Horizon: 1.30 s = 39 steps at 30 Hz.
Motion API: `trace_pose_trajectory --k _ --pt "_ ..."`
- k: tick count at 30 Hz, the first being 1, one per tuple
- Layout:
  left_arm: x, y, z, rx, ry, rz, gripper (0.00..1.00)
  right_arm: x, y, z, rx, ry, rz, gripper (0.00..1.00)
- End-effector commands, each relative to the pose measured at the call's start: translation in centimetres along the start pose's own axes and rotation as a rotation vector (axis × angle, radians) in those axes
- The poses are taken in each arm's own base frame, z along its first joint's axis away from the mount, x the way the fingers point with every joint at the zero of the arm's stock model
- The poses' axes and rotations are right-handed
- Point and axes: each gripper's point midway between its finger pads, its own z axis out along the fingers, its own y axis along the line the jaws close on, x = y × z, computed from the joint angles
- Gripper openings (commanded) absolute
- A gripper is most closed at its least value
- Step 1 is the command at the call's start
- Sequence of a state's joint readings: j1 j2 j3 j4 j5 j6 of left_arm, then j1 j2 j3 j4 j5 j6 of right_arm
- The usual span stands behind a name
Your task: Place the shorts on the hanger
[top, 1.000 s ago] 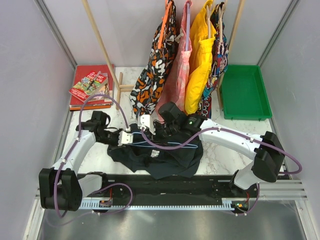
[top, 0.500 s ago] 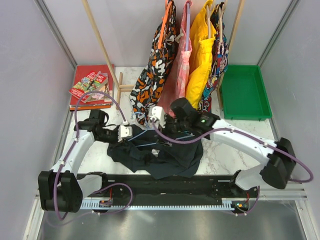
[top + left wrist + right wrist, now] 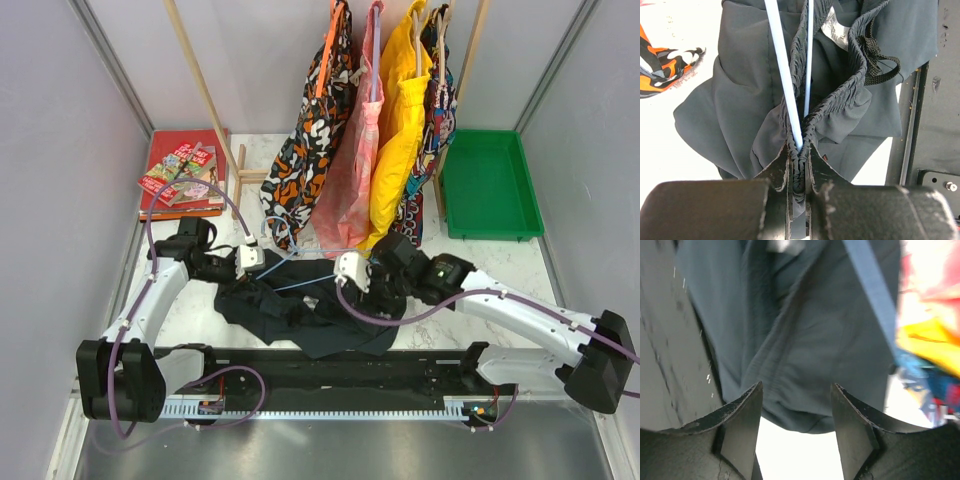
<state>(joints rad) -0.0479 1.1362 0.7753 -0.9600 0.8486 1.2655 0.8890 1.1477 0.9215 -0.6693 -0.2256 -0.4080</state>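
1. The left pincer (image 3: 799, 167) is clamped on the gathered waistband of the shorts (image 3: 735, 105), with the hanger (image 3: 781, 70) wire in the same grip. The shorts lie heaped on the desk (image 3: 190, 325), near centre.
2. The right pincer (image 3: 795, 390) stands apart, gripping nothing, close over the fabric.
3. Risk: with only one hold, the waistband may slide off the wire, or the drawstring (image 3: 875, 55) may snag.
4. The left wrist view shows the clamp. The top view shows the hanging garments (image 3: 400, 130) just beyond.

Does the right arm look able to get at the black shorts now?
Probably yes: the right hand is open, and the shorts lie just ahead of it, with nothing visible in between.
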Motion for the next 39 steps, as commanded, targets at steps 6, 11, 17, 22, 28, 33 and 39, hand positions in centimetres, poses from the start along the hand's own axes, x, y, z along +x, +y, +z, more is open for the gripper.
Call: trace_pose_trajectory --k 6,11,17,22,28,33,39 --pt "-1.1 0.5 -0.4 -0.034 -0.032 -0.034 0.02 1.8 2.9 3.0 -0.059 0.070 -0.138 0.70" --pt "-1.0 0.5 -0.4 -0.034 -0.027 -0.043 0.02 1.7 3.7 4.1 -0.089 0.056 -0.190 0.74" --pt "-0.9 0.5 -0.3 -0.030 -0.026 -0.056 0.02 3.1 2.8 5.9 -0.022 0.133 -0.208 0.75" --pt "-0.7 0.5 -0.1 -0.018 -0.022 -0.072 0.02 3.6 2.2 6.3 0.027 0.156 -0.230 0.80" --pt "-0.6 0.5 -0.2 -0.021 -0.016 -0.072 0.02 4.8 0.0 5.9 0.163 0.229 -0.260 0.68" --pt "-0.4 0.5 -0.1 -0.021 -0.012 -0.069 0.02 3.2 -2.1 4.1 0.274 0.220 -0.258 0.43" --pt "-0.5 0.6 -0.5 -0.031 -0.016 -0.059 0.02 5.7 -5.6 3.3 0.313 0.277 -0.143 0.15"
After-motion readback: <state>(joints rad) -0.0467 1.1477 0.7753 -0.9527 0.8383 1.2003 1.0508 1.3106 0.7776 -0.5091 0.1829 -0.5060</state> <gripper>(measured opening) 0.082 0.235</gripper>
